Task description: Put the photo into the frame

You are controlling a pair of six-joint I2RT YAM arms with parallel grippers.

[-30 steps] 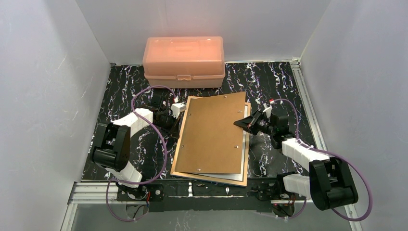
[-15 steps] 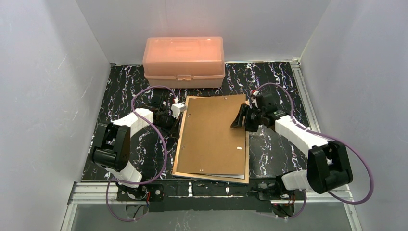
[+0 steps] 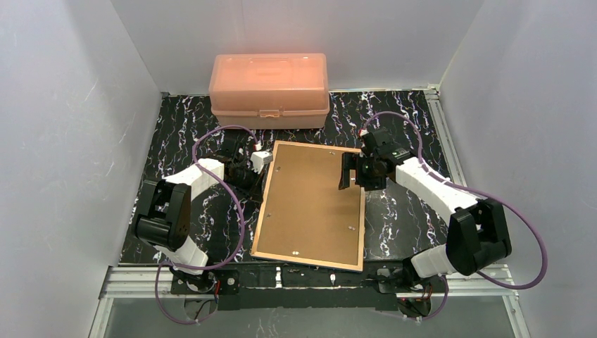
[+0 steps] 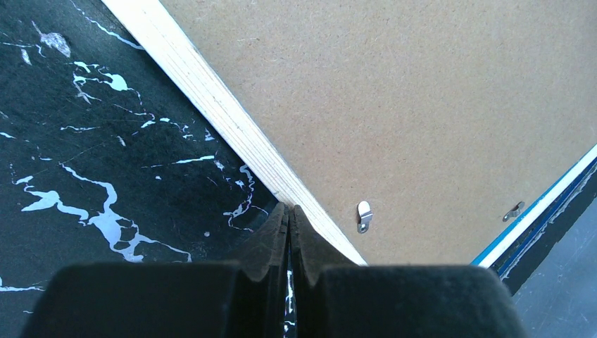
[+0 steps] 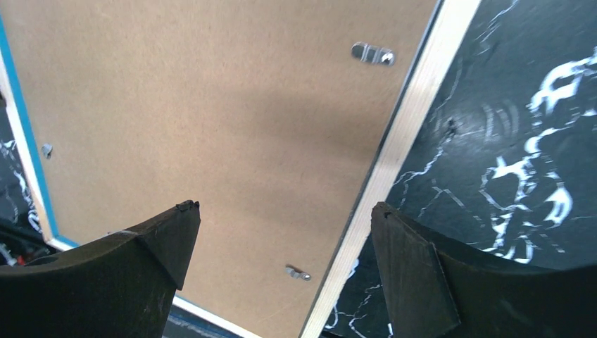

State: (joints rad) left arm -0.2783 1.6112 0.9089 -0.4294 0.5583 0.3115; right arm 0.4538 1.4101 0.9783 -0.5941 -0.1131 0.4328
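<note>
1. Since a second ago the backing (image 5: 211, 105) has gone from lying askew over the frame (image 3: 310, 204) to lying square inside it. The pale sheet that stuck out at the near edge no longer shows. The right arm has swung round, its fingers still at the frame's right side.
2. The left gripper (image 4: 288, 210) has its fingers pressed together with nothing between them, tips at the frame's tan left edge.
3. The frame lies back up in the middle of the table (image 3: 183, 127). Its long axis runs near to far, with the far end leaning slightly right. A thin blue rim shows at one edge, and small metal tabs (image 4: 363, 215) sit on the backing.
4. The right gripper (image 5: 283, 208) hangs over the frame's right side, fingers spread wide, holding nothing.
5. The table is black with white veining. A pink box (image 3: 269, 81) stands against the far wall, plain white walls (image 3: 63, 127) stand on three sides, and a metal rail (image 3: 445, 141) runs along the right.
</note>
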